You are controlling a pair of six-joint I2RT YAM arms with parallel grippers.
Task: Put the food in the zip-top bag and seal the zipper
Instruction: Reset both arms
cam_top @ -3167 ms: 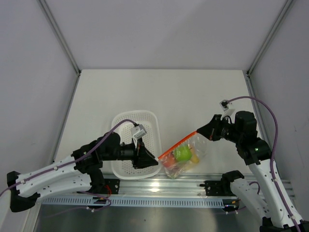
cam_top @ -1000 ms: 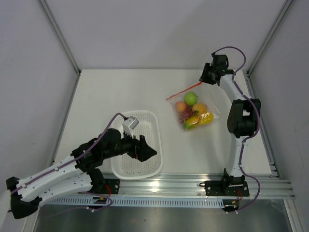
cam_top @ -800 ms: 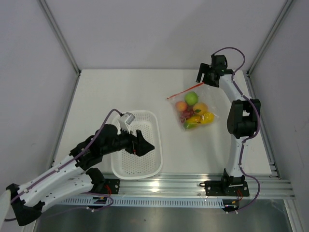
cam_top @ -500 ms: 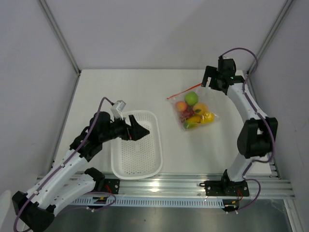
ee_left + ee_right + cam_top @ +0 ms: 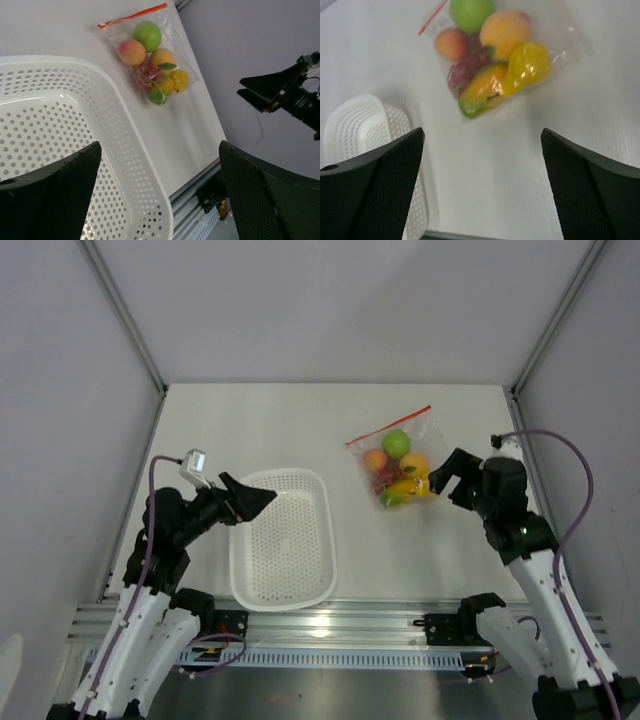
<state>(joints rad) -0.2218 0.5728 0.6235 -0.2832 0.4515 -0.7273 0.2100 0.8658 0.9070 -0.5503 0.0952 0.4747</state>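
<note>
Glossy toy fruits (image 5: 398,443) fill the thin clear zip-top bag (image 5: 427,434), red-orange zipper (image 5: 388,426) along its 11 o'clock edge; left hand (image 5: 252,502) and right hand (image 5: 447,472) gape empty.

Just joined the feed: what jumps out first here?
The clear zip-top bag of bright toy fruit lies right of centre on the white table, its red-orange zipper toward the back. Next comes the empty white basket at near left. The left arm and right arm show open jaws, holding nothing.

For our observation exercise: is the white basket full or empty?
Empty. The white basket shows only bare perforated floor; the fruits lie inside the clear bag.
</note>
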